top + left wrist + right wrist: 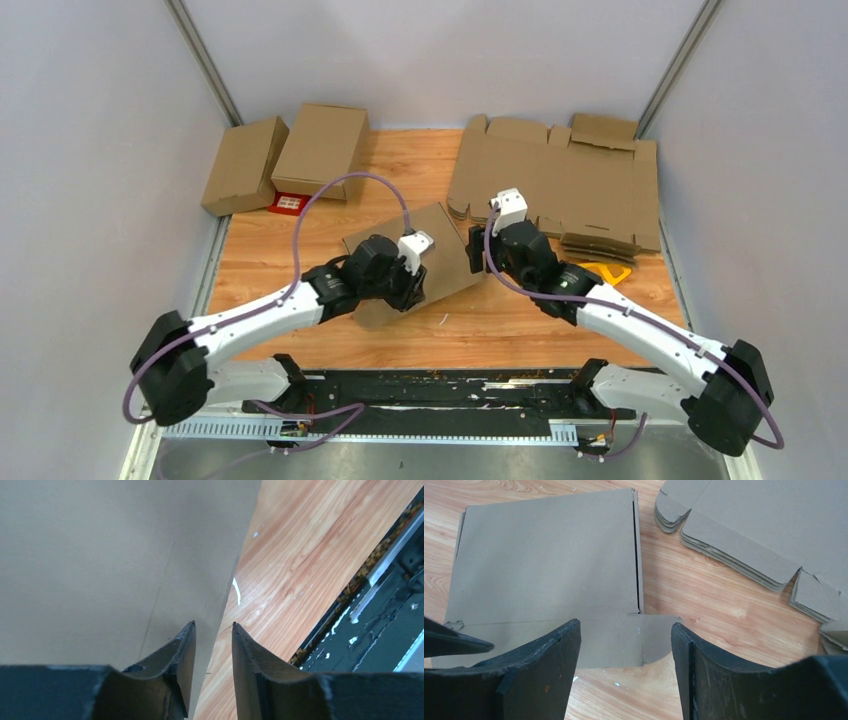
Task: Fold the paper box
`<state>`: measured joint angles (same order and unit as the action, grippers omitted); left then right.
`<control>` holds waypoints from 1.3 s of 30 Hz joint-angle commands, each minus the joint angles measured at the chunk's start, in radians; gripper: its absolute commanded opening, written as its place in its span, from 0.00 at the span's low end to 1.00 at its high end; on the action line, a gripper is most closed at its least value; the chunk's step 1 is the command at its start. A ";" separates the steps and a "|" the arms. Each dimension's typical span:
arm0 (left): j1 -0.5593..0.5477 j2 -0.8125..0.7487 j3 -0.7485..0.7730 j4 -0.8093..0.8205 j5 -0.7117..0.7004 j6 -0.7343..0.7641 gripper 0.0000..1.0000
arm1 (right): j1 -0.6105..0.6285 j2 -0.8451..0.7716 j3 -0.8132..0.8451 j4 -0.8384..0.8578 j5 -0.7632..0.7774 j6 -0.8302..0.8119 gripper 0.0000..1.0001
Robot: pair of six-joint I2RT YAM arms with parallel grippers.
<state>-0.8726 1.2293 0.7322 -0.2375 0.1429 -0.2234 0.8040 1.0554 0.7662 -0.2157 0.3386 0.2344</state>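
Observation:
The paper box (445, 232) lies flat on the wooden table's middle, plain brown with crease lines and a rounded flap at one corner. It fills the left of the left wrist view (100, 555) and shows whole in the right wrist view (549, 565). My left gripper (410, 290) is at the box's near edge. Its jaws (213, 625) stand a narrow gap apart, with the box's edge running between them, one finger over cardboard, one over table. My right gripper (483, 255) is open (624, 625) and empty, well above the box's rounded flap (656, 637).
A wide sheaf of notched cardboard sheets (560, 185) lies at the back right, close to the box (764, 525). Two folded boxes (245, 165) (322, 150) and a small red card (290, 203) sit at the back left. A yellow object (607, 272) lies beside the right arm.

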 commanded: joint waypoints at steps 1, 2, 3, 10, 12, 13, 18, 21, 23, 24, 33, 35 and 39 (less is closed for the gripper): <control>0.004 -0.137 0.034 -0.045 -0.115 -0.021 0.42 | -0.043 0.055 0.079 0.009 -0.090 0.013 0.66; 0.010 -0.157 0.025 -0.054 -0.154 -0.035 0.46 | -0.060 0.072 0.090 0.010 -0.124 0.019 0.66; 0.023 -0.170 0.018 -0.061 -0.199 -0.052 0.51 | -0.077 0.093 0.104 0.008 -0.162 0.025 0.66; 0.192 -0.218 -0.103 -0.012 -0.344 -0.194 0.62 | -0.191 0.330 0.235 -0.019 -0.323 0.022 0.63; 0.232 -0.224 -0.133 0.004 -0.355 -0.246 0.63 | -0.205 0.407 0.276 -0.044 -0.350 -0.001 0.62; 0.246 -0.229 -0.150 0.014 -0.356 -0.269 0.64 | -0.214 0.440 0.288 -0.059 -0.341 -0.002 0.62; 0.325 -0.256 -0.248 0.082 -0.312 -0.312 0.63 | -0.277 0.540 0.254 0.025 -0.451 0.015 0.61; 0.369 -0.250 -0.284 0.116 -0.247 -0.316 0.61 | -0.280 0.590 0.259 0.031 -0.475 0.008 0.55; 0.378 -0.233 -0.297 0.131 -0.221 -0.311 0.59 | -0.280 0.621 0.273 0.016 -0.481 0.006 0.48; 0.382 -0.226 -0.300 0.138 -0.213 -0.307 0.57 | -0.279 0.629 0.276 0.015 -0.489 0.006 0.45; 0.388 -0.188 -0.300 0.192 -0.042 -0.168 0.44 | -0.279 0.584 0.201 0.048 -0.633 0.040 0.29; 0.388 -0.186 -0.303 0.213 0.045 -0.111 0.44 | -0.278 0.539 0.158 0.053 -0.660 0.057 0.29; 0.388 -0.170 -0.322 0.260 0.125 -0.061 0.43 | -0.277 0.394 0.048 0.044 -0.684 0.079 0.28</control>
<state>-0.4675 1.0336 0.4351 -0.0471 0.0551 -0.3950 0.5037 1.5696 0.9051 -0.1505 -0.2306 0.2642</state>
